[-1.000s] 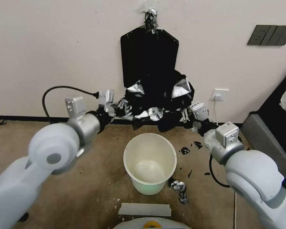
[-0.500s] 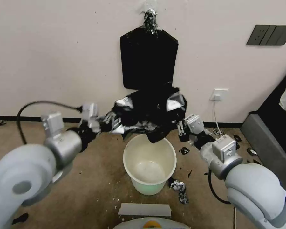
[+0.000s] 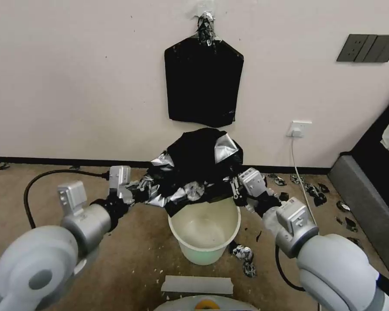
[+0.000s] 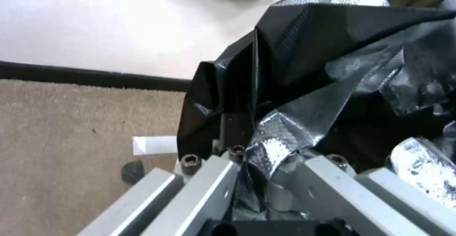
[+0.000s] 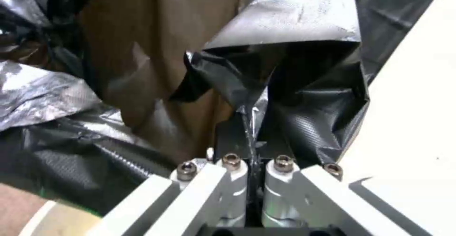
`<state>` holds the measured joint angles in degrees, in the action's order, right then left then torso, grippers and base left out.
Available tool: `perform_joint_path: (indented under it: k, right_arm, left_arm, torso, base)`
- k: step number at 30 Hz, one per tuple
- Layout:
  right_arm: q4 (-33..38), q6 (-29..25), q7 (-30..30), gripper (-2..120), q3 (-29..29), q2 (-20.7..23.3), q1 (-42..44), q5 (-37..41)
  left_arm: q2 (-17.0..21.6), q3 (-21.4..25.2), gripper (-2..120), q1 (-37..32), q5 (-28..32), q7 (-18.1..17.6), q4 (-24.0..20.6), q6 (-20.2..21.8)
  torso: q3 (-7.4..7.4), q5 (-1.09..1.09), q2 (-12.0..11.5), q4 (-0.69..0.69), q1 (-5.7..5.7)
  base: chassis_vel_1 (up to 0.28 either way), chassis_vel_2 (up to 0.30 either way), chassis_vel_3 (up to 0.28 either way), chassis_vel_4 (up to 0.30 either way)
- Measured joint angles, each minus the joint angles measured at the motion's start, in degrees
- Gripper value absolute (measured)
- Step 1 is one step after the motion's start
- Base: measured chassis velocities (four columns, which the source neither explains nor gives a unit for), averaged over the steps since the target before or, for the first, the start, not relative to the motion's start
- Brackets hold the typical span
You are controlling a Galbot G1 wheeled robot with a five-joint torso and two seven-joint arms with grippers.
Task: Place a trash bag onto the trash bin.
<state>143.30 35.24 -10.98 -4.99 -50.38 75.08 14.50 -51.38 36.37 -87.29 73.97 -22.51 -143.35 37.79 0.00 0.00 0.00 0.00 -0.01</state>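
Observation:
The crinkled black trash bag (image 3: 199, 166) hangs stretched between my two grippers, billowing just above the far rim of the cream-white trash bin (image 3: 203, 235) on the floor. My left gripper (image 3: 139, 193) is shut on the bag's left edge, just left of the bin. My right gripper (image 3: 234, 190) is shut on its right edge, by the bin's far right rim. In the left wrist view the fingers (image 4: 237, 147) pinch folded black plastic (image 4: 304, 72). Glossy plastic (image 5: 304, 97) is likewise clamped between the pads (image 5: 247, 136) in the right wrist view.
A flat black bag pack (image 3: 203, 82) hangs on the wall behind the bin. Torn black scraps (image 3: 244, 255) lie on the brown floor right of the bin, more (image 3: 315, 192) near the wall. A grey bench (image 3: 367, 203) stands at right. A white strip (image 3: 197, 285) lies in front.
Both grippers have come down and toward me with the bag, from in front of the wall pack to just above the bin's rim. The bag now hangs clear of the pack.

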Motion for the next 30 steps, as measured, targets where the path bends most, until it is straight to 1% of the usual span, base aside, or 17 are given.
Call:
perform_joint_path:
  k: [10, 13, 15, 16, 19, 20, 21, 23, 28, 30]
  right_arm:
    - [-0.74, -0.21, 0.25, 0, 2.94, -2.16, 2.06, -3.18]
    - [-0.93, -0.21, 0.26, 0, 3.21, -2.29, 2.03, -3.37]
    - [-1.62, -0.24, 0.26, 0, 2.68, -2.34, 1.86, -3.36]
    - [-1.62, -0.24, 0.26, 0, 2.68, -2.34, 1.86, -3.36]
    - [-3.13, -0.53, 0.16, 0, 1.61, -2.46, 2.35, -3.27]
    - [-3.13, -0.53, 0.16, 0, 1.61, -2.46, 2.35, -3.27]
    - [-3.48, -0.70, 0.13, 0, 1.43, -2.49, 2.56, -3.26]
    - [-5.33, -1.63, 0.04, 0, 0.82, -2.96, 3.52, -3.57]
    - [-7.16, -2.04, -0.06, 0, 0.85, -4.05, 3.90, -4.40]
    - [-8.24, -2.28, -0.15, 0, 0.91, -4.54, 4.44, -4.91]
  left_arm:
    - [0.51, 0.94, 0, -2.97, -0.91, 0.31, 0.06, 0.32]
    - [0.28, 0.08, 0, -3.50, -2.16, 0.48, 0.06, 0.43]
    - [0.01, -1.83, 0, -3.21, -3.78, 0.59, 0.09, 0.52]
    - [0.01, -1.83, 0, -3.21, -3.78, 0.59, 0.09, 0.52]
    - [-0.48, -4.07, 0, -2.04, -5.84, 1.60, 0.25, 0.30]
    - [-0.48, -4.07, 0, -2.04, -5.84, 1.60, 0.25, 0.30]
    - [-0.59, -4.47, 0, -1.86, -6.48, 1.84, 0.51, 0.18]
    - [-1.23, -6.24, 0, -1.58, -9.83, 3.31, 2.56, -1.01]
    - [-1.95, -7.96, 0, -1.26, -12.14, 4.14, 4.77, -2.06]
    - [-2.69, -9.43, 0, -0.86, -13.84, 4.31, 6.54, -2.49]
  torso:
    - [0.00, 0.00, 0.00, 0.00, 0.00]
    - [0.00, 0.00, 0.00, 0.00, 0.00]
    - [0.00, 0.00, -0.01, 0.00, 0.00]
    - [0.00, 0.00, -0.01, 0.00, 0.00]
    - [0.00, 0.00, -0.01, 0.00, 0.00]
    - [0.00, 0.00, -0.01, 0.00, 0.00]
    - [0.00, 0.01, -0.01, 0.00, 0.00]
    - [0.00, 0.00, -0.01, 0.00, 0.00]
    - [0.00, 0.00, -0.01, 0.00, 0.00]
    - [0.00, 0.00, -0.01, 0.00, 0.01]
  base:
    - [0.000, 0.000, 0.000, 0.000]
    - [0.000, 0.000, 0.000, 0.000]
    - [0.000, 0.000, 0.000, 0.000]
    - [0.000, 0.000, 0.000, 0.000]
    - [0.000, 0.000, 0.000, 0.000]
    - [0.000, 0.000, 0.000, 0.000]
    - [0.000, 0.000, 0.000, 0.000]
    - [0.000, 0.000, 0.000, 0.000]
    - [0.000, 0.000, 0.000, 0.000]
    - [0.000, 0.000, 0.000, 0.000]
